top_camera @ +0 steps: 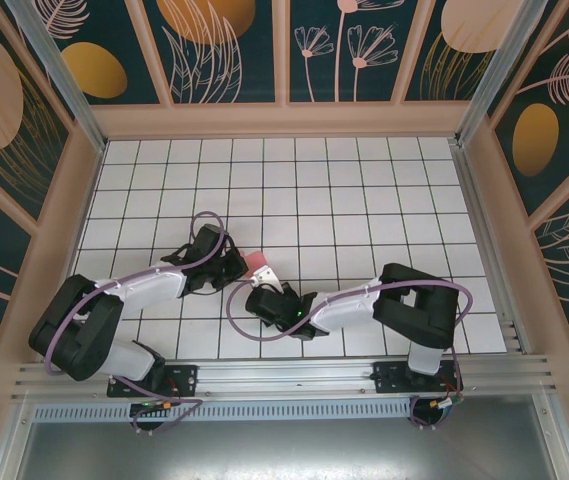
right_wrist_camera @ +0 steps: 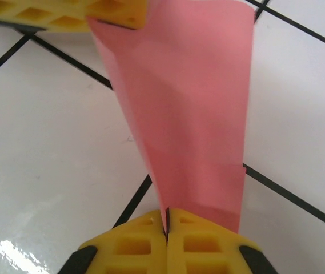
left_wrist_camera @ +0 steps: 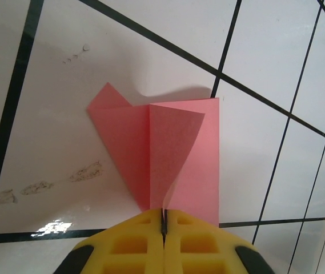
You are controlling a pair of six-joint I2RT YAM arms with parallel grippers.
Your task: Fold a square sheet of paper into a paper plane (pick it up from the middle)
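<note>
The salmon-pink sheet of paper is folded into a narrow pointed paper plane shape and is held just above the table between both arms. In the left wrist view the paper tapers toward my left gripper, which is shut on an upright centre flap. In the right wrist view the paper rises from my right gripper, shut on its narrow end. The left gripper's yellow fingers pinch the far end there. From above, the left gripper and the right gripper meet at the paper.
The white grid-tiled table stretches behind and to both sides of the arms. Patterned walls enclose it on three sides. A metal rail with the arm bases runs along the near edge.
</note>
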